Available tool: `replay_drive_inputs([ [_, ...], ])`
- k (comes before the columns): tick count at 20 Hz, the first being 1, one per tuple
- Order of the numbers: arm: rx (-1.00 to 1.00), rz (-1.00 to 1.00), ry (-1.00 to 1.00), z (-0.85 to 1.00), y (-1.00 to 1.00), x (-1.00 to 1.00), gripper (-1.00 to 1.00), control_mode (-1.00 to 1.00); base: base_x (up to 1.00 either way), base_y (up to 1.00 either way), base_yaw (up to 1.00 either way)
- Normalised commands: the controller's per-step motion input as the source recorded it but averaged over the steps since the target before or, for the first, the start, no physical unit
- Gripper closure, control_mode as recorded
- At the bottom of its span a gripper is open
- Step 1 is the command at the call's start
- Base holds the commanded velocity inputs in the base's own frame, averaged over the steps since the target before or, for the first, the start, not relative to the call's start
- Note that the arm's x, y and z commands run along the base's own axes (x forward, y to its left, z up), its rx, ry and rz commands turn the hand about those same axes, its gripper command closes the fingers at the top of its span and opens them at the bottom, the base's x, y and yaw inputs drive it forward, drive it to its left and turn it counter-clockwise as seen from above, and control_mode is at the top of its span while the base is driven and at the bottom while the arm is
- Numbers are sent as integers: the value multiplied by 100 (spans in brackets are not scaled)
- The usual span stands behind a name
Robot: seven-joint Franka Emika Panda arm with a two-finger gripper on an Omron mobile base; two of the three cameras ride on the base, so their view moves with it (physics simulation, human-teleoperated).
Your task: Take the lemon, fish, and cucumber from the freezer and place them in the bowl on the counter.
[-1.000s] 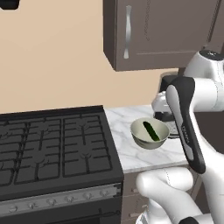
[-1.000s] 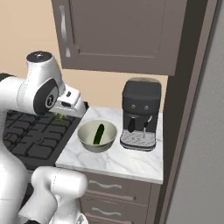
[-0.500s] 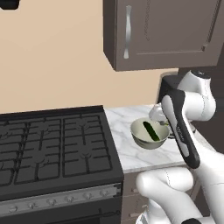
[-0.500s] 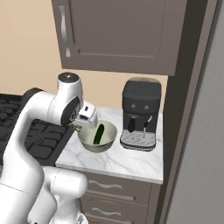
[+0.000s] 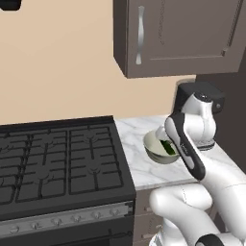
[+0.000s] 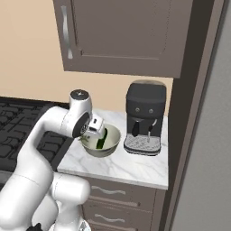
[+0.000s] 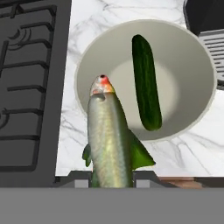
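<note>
- Fingers: clamped on the tail end of the fish [image 7: 109,140]; gripper [image 7: 113,179] sits at the bottom edge of the hand view, its tips showing on either side of the fish body.
- Fish: silvery-green, green fins, red-orange snout; in the hand view it runs from the fingers out over the near rim of the bowl [image 7: 192,57], snout above the bowl's inside.
- Stove [image 5: 57,158]: black gas hob, left of the counter [image 5: 139,163]; in the hand view it lies along the left side.
- Arm: elbow raised, forearm bent down toward the bowl [image 6: 113,140]; the hand [image 6: 92,128] hangs over the bowl's stove-side rim in the right base view.
- Change: a second ago the hand was over the stove edge, short of the bowl; it has since swung rightward to the bowl. Bowl and cucumber have not shifted.
- Cucumber [image 7: 146,81]: dark green, lying inside the bowl, to the right of the fish's snout and apart from it; well ahead of the fingers.
- Coffee machine [image 6: 144,117]: black, on the counter just right of the bowl.
</note>
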Motion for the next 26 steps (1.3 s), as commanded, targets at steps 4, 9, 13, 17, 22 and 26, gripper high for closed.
replay_drive_inputs([
  [4, 0, 0, 0, -45, 5, 64, 100, -100, 0, 0, 0],
  [9, 0, 0, 0, -37, 0, 60, 100, -100, 0, 0, 0],
  [13, 0, 0, 0, -30, 0, 59, 100, -100, 0, 0, 0],
  [17, 0, 0, 0, -23, 0, 28, 100, -100, 0, 0, 0],
  [22, 0, 0, 0, -25, 0, 7, 100, -100, 0, 0, 0],
  [26, 0, 0, 0, -30, 0, 0, 100, -100, 0, 0, 0],
])
